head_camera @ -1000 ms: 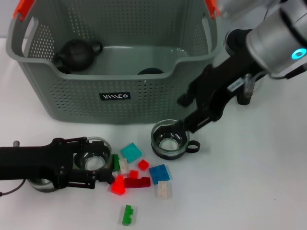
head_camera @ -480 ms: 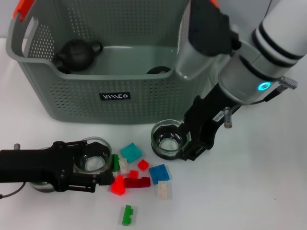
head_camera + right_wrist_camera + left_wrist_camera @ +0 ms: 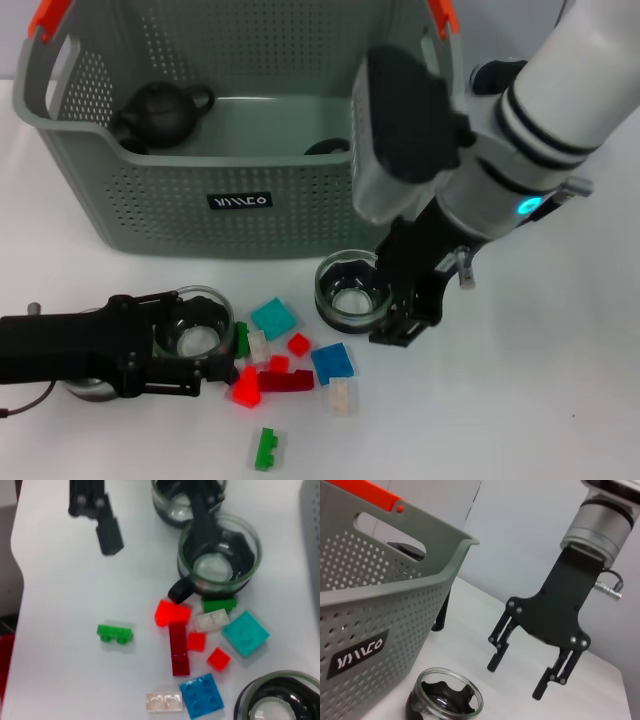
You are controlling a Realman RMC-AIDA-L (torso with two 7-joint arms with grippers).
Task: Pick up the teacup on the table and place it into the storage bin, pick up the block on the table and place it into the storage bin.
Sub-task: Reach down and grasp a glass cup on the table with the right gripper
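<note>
A glass teacup [image 3: 350, 292] with a dark insert is seen standing upright on the white table [image 3: 520, 400], just in front of the storage bin [image 3: 240, 215], below its right front corner. The right gripper [image 3: 398, 300] is held above and to the right of the cup, pointing downward; its jaws are shown spread apart in the left wrist view [image 3: 520, 677], with nothing between them, one fingertip beside the rim. The cup is not touched.

A second glass teacup [image 3: 192, 328] is seen to the left of the first, well in front of the bin's left half. The left gripper [image 3: 225, 355] is laid low across the table at this cup; one finger is reaching into the cup's mouth in the right wrist view [image 3: 202, 515], the other finger [image 3: 107, 532] standing well clear outside, so the jaws are parted. A firm grip cannot be confirmed.

Between the two cups, scattered blocks are noted: a teal block [image 3: 273, 318], a blue block [image 3: 332, 361], a bright red block [image 3: 246, 386], a dark red block [image 3: 285, 380], a clear block [image 3: 339, 397] and, farthest from the bin, a green block [image 3: 265, 449].

Inside the bin, a black teapot [image 3: 160, 112] is lying at the left rear.
</note>
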